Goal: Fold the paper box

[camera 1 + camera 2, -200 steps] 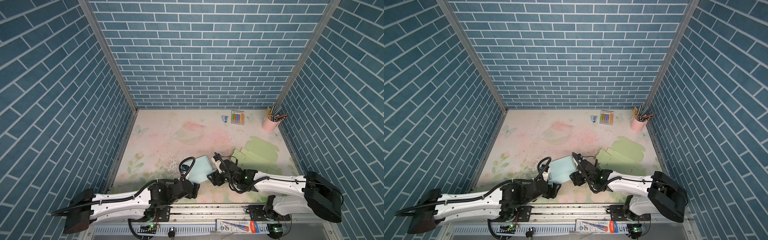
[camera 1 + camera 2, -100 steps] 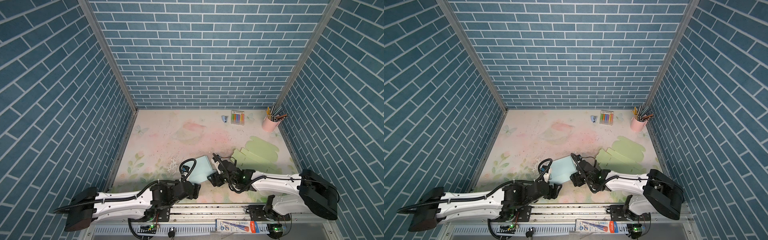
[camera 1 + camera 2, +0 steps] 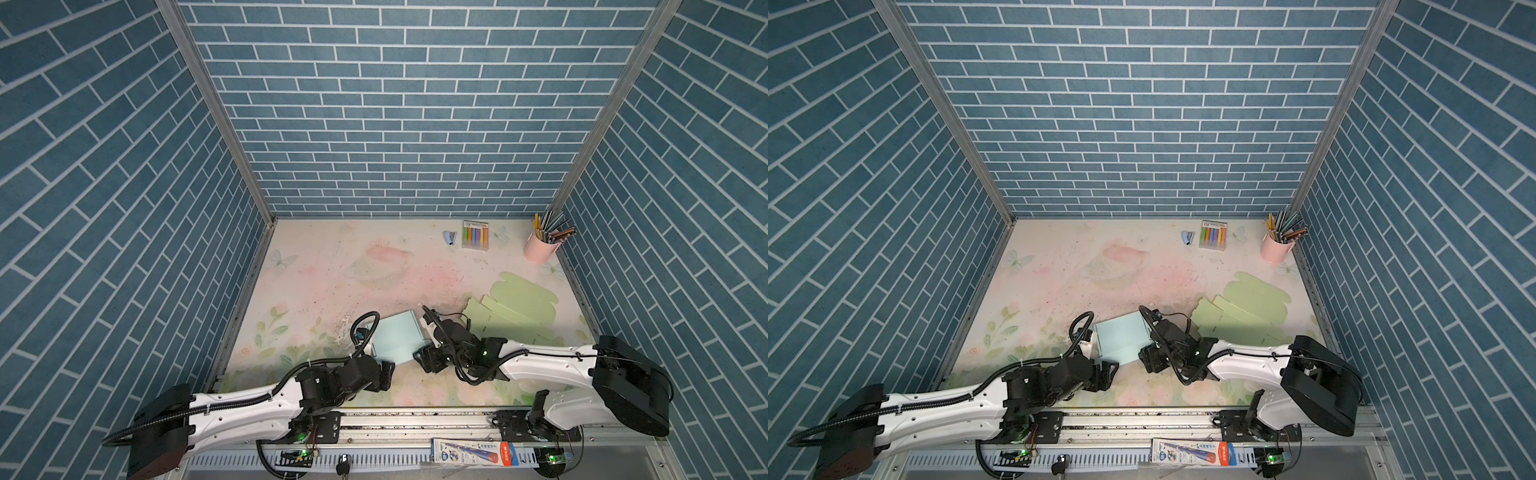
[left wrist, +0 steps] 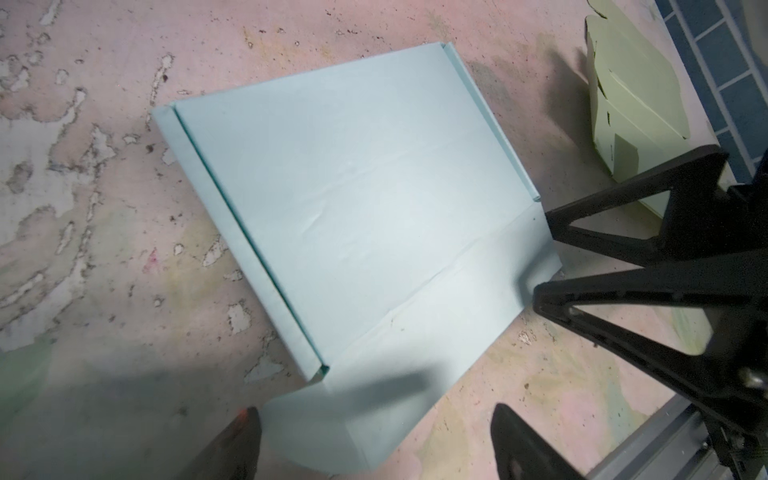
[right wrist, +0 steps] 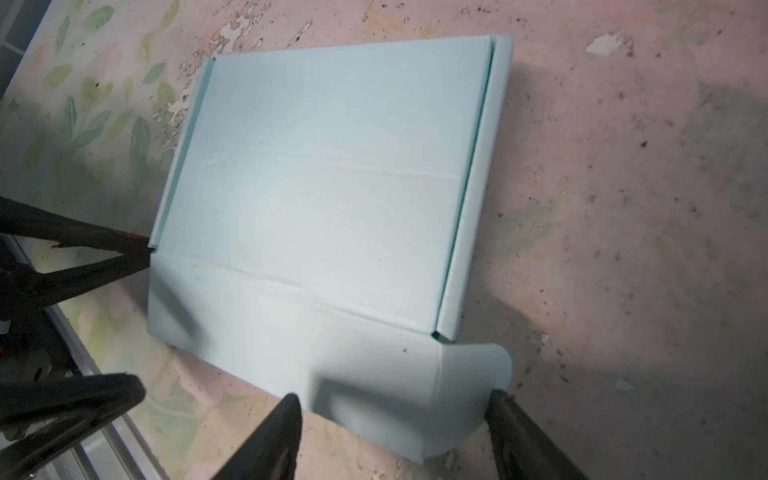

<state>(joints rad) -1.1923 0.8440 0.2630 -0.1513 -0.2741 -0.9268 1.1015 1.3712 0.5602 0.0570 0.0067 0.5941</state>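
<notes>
Box low centre on tabletop, front flap lying flat; left pincer wide and right pincer part open, both empty: advise lifting it evenly along its crease.

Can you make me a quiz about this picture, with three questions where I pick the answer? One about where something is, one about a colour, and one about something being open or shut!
1. Where does the pink pencil cup stand?
A. In the far right corner
B. On top of the paper box
C. In the near left corner

2. What colour is the folded paper box?
A. Red
B. Light blue
C. Black

3. How is the left end effector?
A. Shut on a pencil
B. Shut on nothing
C. Open wide

Answers:
1 A: both top views show the cup at the back, on the right.
2 B: it looks pale blue in every view.
3 C: the left wrist view shows its fingers far apart.
</notes>
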